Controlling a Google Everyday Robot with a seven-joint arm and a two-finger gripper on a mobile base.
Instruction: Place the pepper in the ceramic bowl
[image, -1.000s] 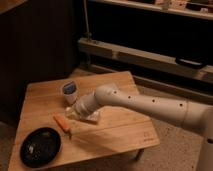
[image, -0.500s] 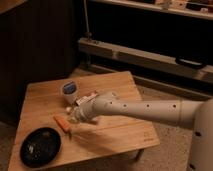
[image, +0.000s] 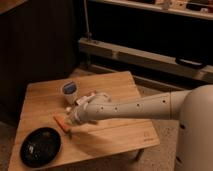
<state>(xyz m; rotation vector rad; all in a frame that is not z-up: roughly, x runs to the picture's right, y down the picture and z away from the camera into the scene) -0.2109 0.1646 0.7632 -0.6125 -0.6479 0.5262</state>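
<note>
The pepper (image: 60, 121), small and orange-red, lies on the wooden table (image: 112, 87) near its front left. My gripper (image: 71, 119) sits low over the table at the end of the white arm and hides part of the pepper. The ceramic bowl (image: 29, 136), a wide black glossy dish, rests at the table's front left corner, just below and left of the pepper. I cannot tell whether the gripper is touching the pepper.
A small white cup with a blue top (image: 68, 91) stands just behind the gripper. The white arm (image: 135, 106) spans the table from the right. Dark shelving and a metal rail (image: 150, 55) run behind the table.
The arm has lowered a little, bringing the gripper closer to the pepper. The pepper, cup and bowl have stayed in place.
</note>
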